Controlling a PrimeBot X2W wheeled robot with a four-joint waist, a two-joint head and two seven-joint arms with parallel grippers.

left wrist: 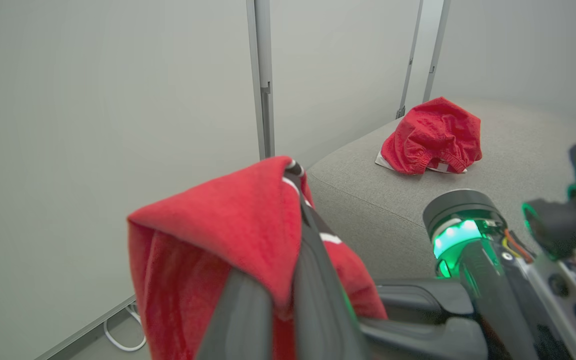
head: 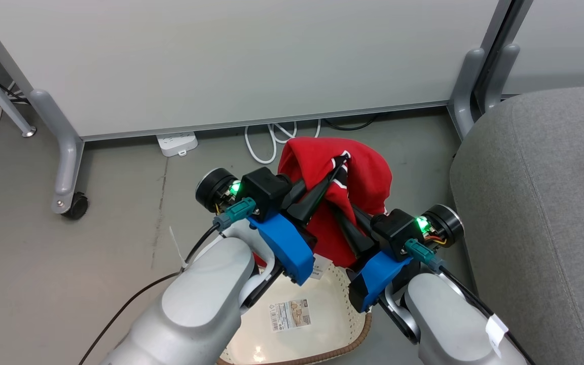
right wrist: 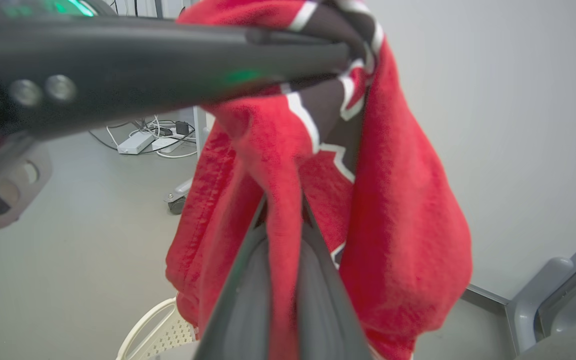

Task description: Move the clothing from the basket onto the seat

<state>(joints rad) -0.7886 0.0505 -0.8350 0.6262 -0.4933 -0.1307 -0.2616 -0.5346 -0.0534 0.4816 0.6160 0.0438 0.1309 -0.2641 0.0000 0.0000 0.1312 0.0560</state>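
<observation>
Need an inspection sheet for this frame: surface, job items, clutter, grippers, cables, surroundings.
Surface: grey floor, faint scuff marks.
Job's things: held shirt hangs from both grippers by basket; basket's labelled bottom shows, part hidden by arms; second shirt lies bunched on seat.
Clutter: nothing seen.
Grippers: left gripper and right gripper both shut on held shirt.
Cables: white loops beside power strip under panel; black lead trails from left arm.
Surroundings: white partition panels on grey wheeled feet.
</observation>
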